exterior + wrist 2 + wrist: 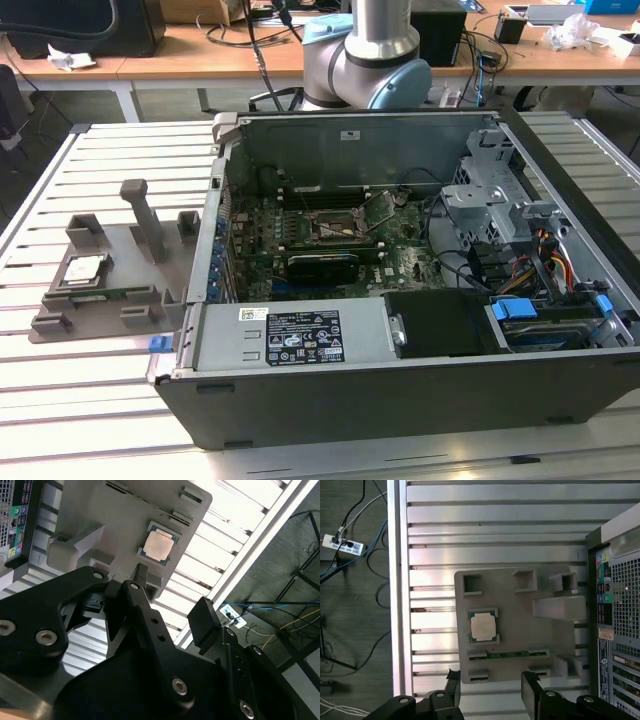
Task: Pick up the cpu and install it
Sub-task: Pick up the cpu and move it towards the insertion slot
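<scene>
**Cpu on its holder, before pickup.** The small flat square cpu [484, 626], with a dull silver metal top and a thin green rim, lies flat in its recess on the grey plastic fixture plate [517, 625]. The plate rests on the slatted aluminium counter [495, 530], beside the open grey computer case [400, 400]. The black jaws stand apart and empty above the plate, clear of the chip. Probable hazard: an off-centre descent would strike the recess corners or pinch the chip askew, tilting it.

Three cameras on a grey plastic fixture plate with upright posts [125, 278].
Exterior view: slantwise down from afar, open black metal computer case [400, 400] beside the plate. First wrist view: straight down on it. Second wrist view: tilted, past the black hand [172, 586]. Both share plate and slatted metal worktop [495, 530].
</scene>
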